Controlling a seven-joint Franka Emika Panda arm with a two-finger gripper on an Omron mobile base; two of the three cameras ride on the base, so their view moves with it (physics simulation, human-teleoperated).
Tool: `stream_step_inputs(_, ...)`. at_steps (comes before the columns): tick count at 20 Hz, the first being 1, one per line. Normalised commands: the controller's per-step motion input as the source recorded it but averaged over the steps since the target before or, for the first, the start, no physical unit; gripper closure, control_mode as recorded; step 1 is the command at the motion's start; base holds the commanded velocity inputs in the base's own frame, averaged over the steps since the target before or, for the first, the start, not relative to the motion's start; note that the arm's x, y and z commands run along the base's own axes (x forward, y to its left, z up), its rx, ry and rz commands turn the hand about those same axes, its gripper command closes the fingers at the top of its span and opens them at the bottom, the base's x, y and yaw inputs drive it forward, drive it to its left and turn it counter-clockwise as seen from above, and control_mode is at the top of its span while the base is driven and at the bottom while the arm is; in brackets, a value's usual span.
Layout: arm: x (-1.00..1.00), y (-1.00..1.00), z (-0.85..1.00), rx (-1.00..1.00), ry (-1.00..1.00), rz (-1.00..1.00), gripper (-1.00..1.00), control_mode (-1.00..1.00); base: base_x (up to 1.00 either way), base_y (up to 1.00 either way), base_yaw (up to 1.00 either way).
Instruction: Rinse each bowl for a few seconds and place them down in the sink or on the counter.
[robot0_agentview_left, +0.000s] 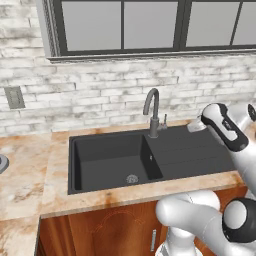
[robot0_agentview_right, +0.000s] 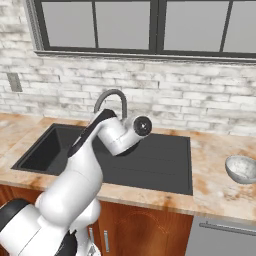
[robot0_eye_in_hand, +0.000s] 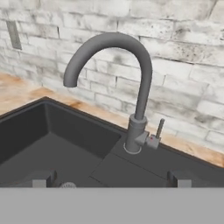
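Over on the far left of the counter (robot0_agentview_left: 25, 170) a grey rounded edge (robot0_agentview_left: 2, 163) pokes in at the frame's border; it may be one of the bowls, though too little shows to be sure. Next comes the sink (robot0_agentview_left: 100, 150), its deep basin on the left with the drain (robot0_agentview_left: 131, 178) bare and nothing standing in it, so I'd judge no rinsing is under way; the tap (robot0_agentview_left: 152, 112) arches over the basin from the back rim with no water running that I can make out, its small lever (robot0_eye_in_hand: 158, 131) sticking up beside the base. The flat section of the sink lies to the right of the tap. The arm rises from the near edge of the counter and bends over that flat part, hand aimed at the tap and the brick wall behind it. The gripper (robot0_eye_in_hand: 109, 179) hangs above the sink with its fingers spread as wide as they go and nothing between them. Furthest right, well apart from the sink, a speckled bowl (robot0_agentview_right: 241, 168) sits upright on the counter, waiting its turn.
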Motion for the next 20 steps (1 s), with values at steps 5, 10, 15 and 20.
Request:
stream_step_inputs(5, 0.17, -0.04, -0.14, 0.00, -0.08, 0.06, -1.00, -1.00, 0.00, 0.00, 0.00)
stream_step_inputs(10, 0.18, 0.00, -0.09, 0.00, -0.05, 0.02, -1.00, -1.00, 0.00, 0.00, 0.00)
stream_step_inputs(15, 0.22, 0.01, -0.11, 0.02, -0.03, 0.02, -1.00, -1.00, 0.00, 0.00, 0.00)
stream_step_inputs(20, 0.21, -0.01, -0.06, 0.03, 0.00, 0.06, -1.00, -1.00, 0.00, 0.00, 0.00)
